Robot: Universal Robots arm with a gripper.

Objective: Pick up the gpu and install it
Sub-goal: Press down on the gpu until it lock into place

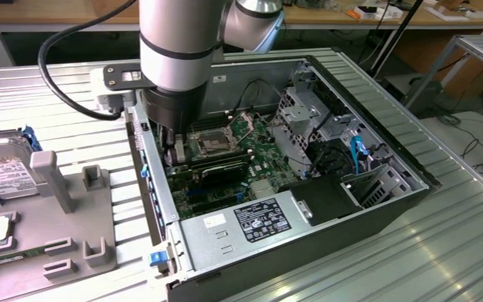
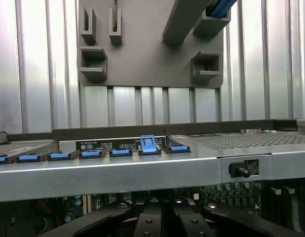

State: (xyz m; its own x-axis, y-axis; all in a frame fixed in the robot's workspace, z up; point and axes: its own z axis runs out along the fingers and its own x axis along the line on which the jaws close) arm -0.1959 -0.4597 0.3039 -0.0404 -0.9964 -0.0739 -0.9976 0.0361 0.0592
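So the gripper (image 1: 173, 151) is down inside the PC case (image 1: 392, 207), fingers pinched together. Gpu (image 1: 223, 168) stands just beside them on the motherboard (image 1: 258, 141). PSU label (image 1: 263, 217) is unreadable.

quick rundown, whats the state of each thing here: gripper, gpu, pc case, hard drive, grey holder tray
gripper: shut, down inside the case above the gpu
gpu: standing upright in a motherboard slot, at the gripper's tip
pc case: on its side, side panel off, open
hard drive: lying flat in the grey holder
grey holder: gpu slot vacant
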